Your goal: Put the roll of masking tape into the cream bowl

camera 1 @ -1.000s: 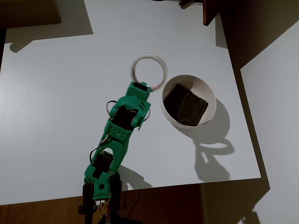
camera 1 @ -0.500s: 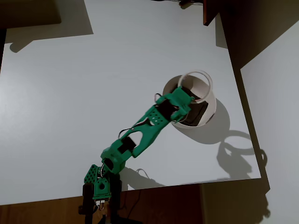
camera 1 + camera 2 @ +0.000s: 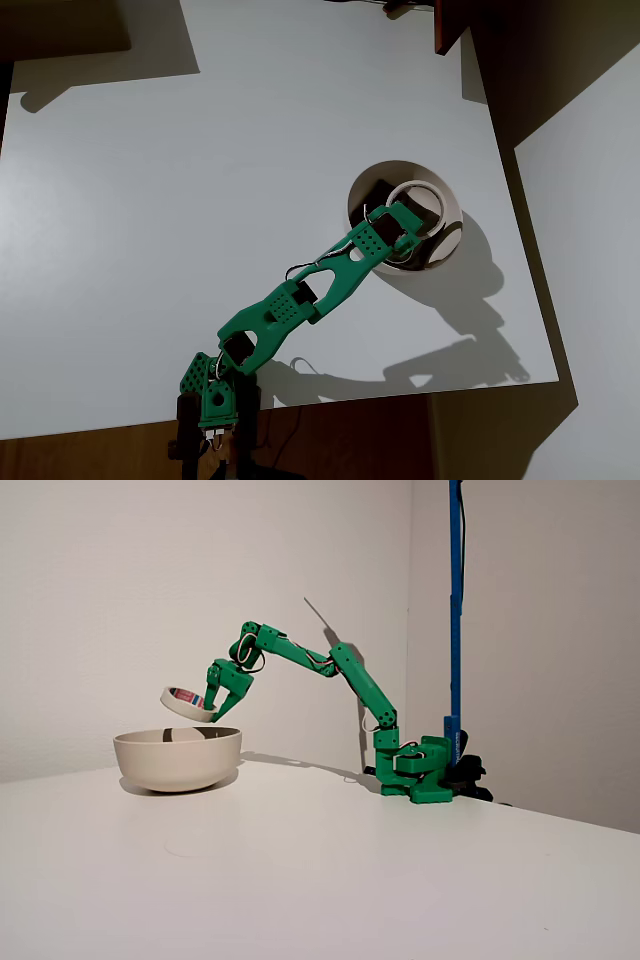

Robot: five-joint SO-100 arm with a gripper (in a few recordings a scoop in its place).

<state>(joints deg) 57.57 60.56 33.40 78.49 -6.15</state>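
The white table (image 3: 400, 880) is seen spread below the pincer, and the green arm (image 3: 300, 300) is stretched out behind the pincer from its base at the table's edge. The bowl (image 3: 178, 758) is set directly under the pincer (image 3: 212, 712), apart from it. The tape (image 3: 188, 704) is gripped by one side of its ring in the closed pincer and is held tilted just above the bowl's rim, clear of it.
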